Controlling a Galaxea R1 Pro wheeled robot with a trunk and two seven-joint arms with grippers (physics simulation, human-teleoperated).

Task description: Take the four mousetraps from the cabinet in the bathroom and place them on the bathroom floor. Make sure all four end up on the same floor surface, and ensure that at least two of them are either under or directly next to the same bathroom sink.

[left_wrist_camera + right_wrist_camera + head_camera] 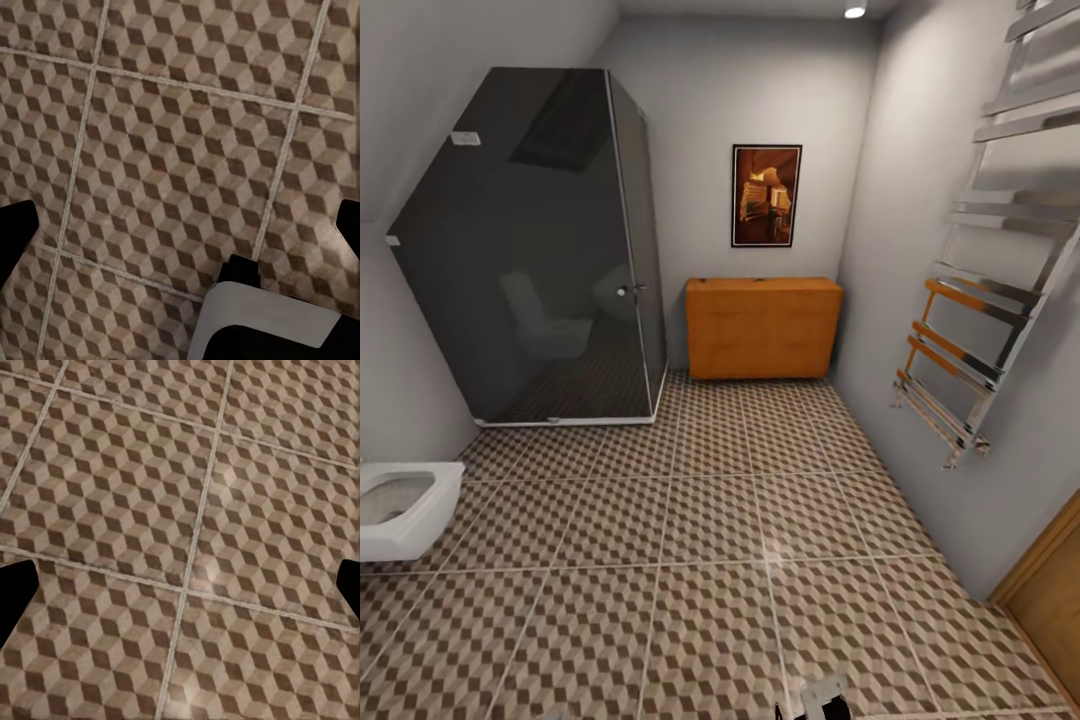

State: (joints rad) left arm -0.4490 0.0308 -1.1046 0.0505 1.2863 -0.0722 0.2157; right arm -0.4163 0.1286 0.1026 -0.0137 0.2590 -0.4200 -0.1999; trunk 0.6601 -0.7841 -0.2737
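The orange-brown wooden cabinet [762, 327] stands against the far wall, well ahead of me across the cube-patterned bathroom floor [710, 560]. Tiny dark specks lie on its flat top, too small to tell as mousetraps. The sink is out of view. My left gripper [180, 232] hangs open over bare floor tiles [172, 150], its dark fingertips [16, 234] wide apart with nothing between them. My right gripper [180, 589] is open as well above the tiles [195, 525], holding nothing.
A dark glass shower cabin [540, 250] fills the far left corner beside the cabinet. A white toilet [400, 510] juts from the left wall. A chrome towel radiator [980, 300] hangs on the right wall, with a wooden door [1050, 590] nearer. A white and black robot part [815, 700] shows low.
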